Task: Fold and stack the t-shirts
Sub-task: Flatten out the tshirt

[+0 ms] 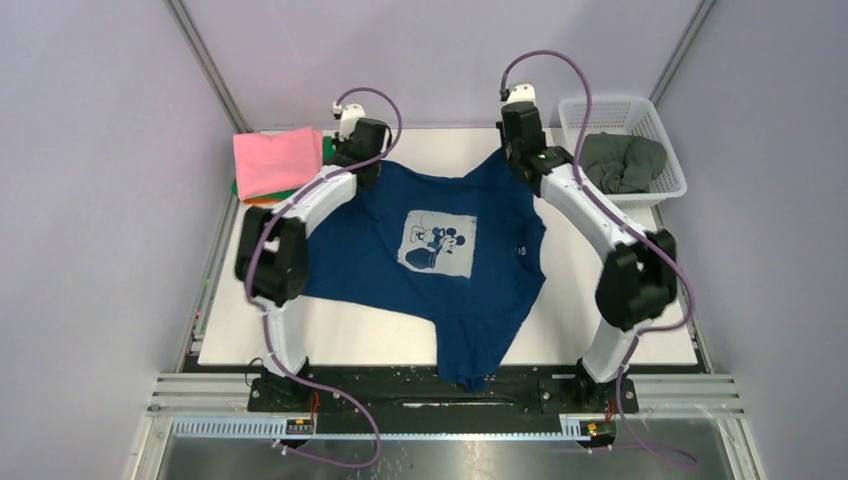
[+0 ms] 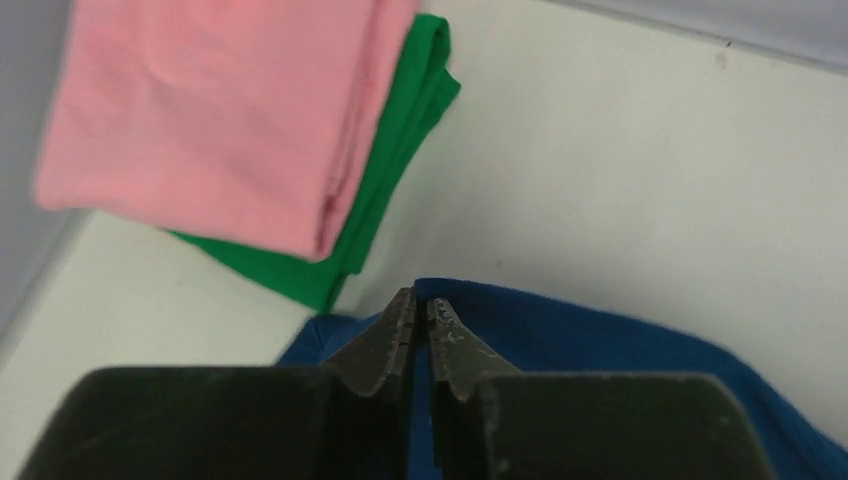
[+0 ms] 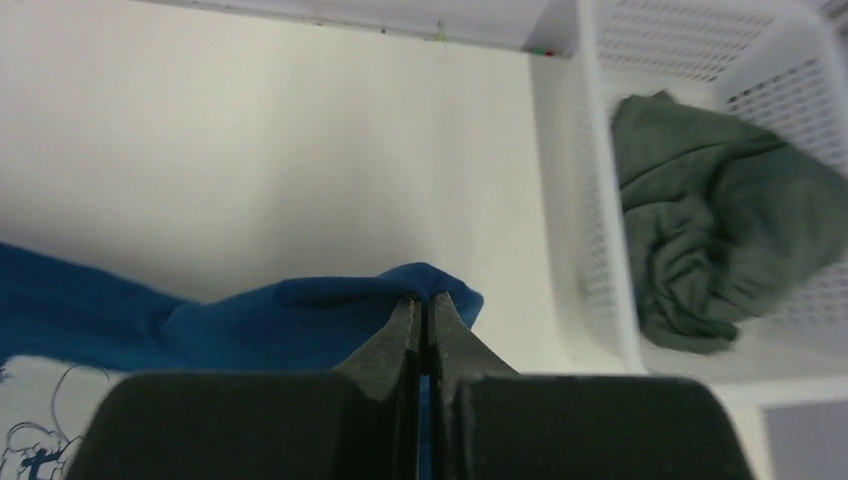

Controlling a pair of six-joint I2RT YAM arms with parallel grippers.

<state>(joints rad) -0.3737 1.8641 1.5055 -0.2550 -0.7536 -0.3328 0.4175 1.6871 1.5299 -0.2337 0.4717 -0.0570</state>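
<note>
A navy blue t-shirt (image 1: 440,260) with a pale cartoon-mouse print lies spread on the table, print up, its near end hanging over the front edge. My left gripper (image 2: 420,305) is shut on its far left edge (image 2: 600,340). My right gripper (image 3: 421,300) is shut on its far right edge (image 3: 300,320). A folded pink shirt (image 1: 275,160) lies on a green one (image 2: 400,150) at the far left, with an orange edge under them. A dark grey-green shirt (image 1: 622,162) lies crumpled in the basket.
A white plastic mesh basket (image 1: 668,190) stands at the far right corner; it also shows in the right wrist view (image 3: 585,200). The white table top (image 1: 590,330) ends at a metal rail in front. Pale walls enclose the sides.
</note>
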